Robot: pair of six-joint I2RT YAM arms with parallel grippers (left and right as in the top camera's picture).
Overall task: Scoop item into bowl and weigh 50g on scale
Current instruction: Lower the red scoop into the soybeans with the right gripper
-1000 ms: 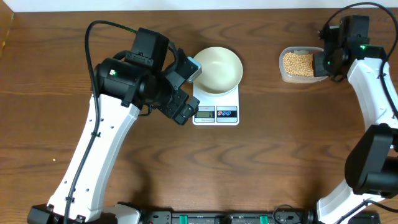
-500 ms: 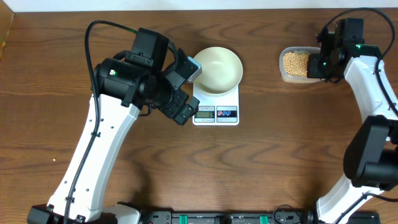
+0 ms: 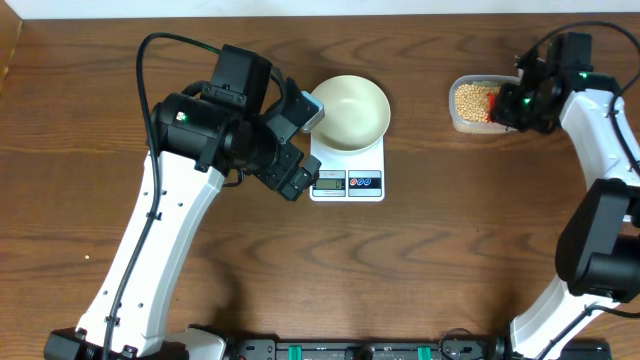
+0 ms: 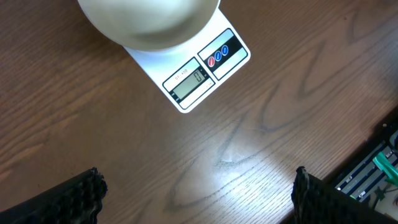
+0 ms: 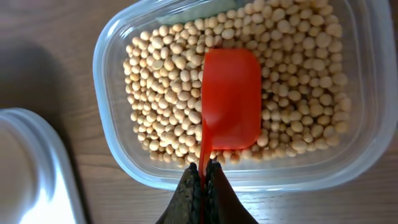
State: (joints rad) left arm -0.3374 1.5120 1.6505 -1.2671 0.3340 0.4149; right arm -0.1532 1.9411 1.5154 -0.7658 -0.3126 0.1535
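Note:
Pale-tan beans point(image 5: 168, 93) fill a clear plastic tub point(image 5: 112, 37) at the table's back right point(image 3: 470, 100). My right gripper point(image 5: 203, 167) is shut on the thin handle of a red scoop point(image 5: 230, 99). The scoop's head lies over the beans, with none on its visible face. From overhead the right gripper point(image 3: 507, 104) sits at the tub's right edge. The white bowl point(image 3: 348, 110) stands on the white scale point(image 3: 347, 182), also seen in the left wrist view as bowl point(image 4: 149, 22) and scale point(image 4: 199, 78). My left gripper point(image 4: 199, 186) point(image 3: 300, 150) hangs open over bare wood, left of the scale.
A pale rounded object point(image 5: 25, 168) shows at the left edge of the right wrist view. The wooden table point(image 3: 420, 260) stretches between scale and tub. Black equipment point(image 3: 330, 350) lines the front edge.
My right gripper has tilted and shifted a little over the tub, and the red scoop now shows among the beans. The left arm has not moved.

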